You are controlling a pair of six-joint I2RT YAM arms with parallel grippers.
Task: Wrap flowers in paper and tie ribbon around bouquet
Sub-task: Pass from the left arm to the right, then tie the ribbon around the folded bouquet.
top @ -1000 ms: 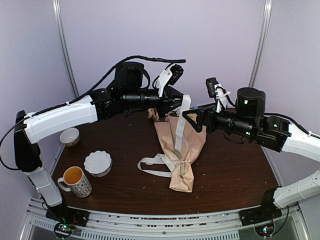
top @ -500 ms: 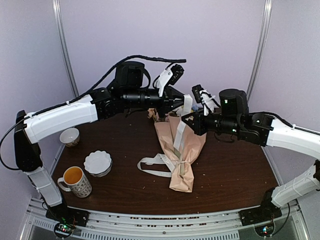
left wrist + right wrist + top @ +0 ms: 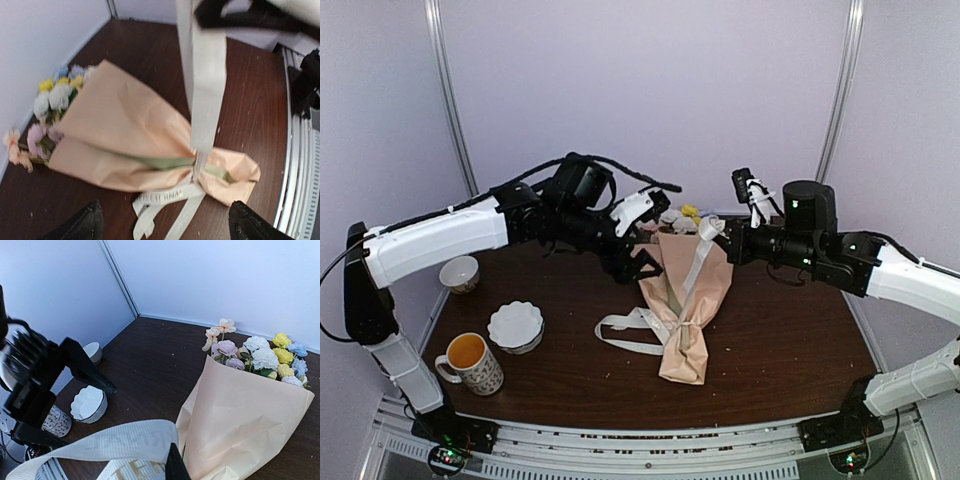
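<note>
While the bouquet (image 3: pixel 680 355) lies wrapped on the table (image 3: pixel 790 340), flower heads (image 3: pixel 260 357) at its far end, we judge the tying to be under way. The ribbon (image 3: pixel 692 275) circles the narrow stem end. One tail lies on the table, and the other is lifted in the clenched right gripper (image 3: pixel 720 236). The left gripper (image 3: pixel 638 264) stands spread and empty beside the paper (image 3: pixel 715 285). Next we need the loose tail picked up and crossed over. The mug (image 3: pixel 472 362) is orange inside, the white fluted bowl (image 3: pixel 515 326) looks empty, and we cannot see into the small cup (image 3: pixel 459 272).

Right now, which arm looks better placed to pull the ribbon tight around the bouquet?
Probably the right: the right gripper is shut on the ribbon, its end raised above the bouquet, while the left gripper stands open nearby, holding nothing.
</note>
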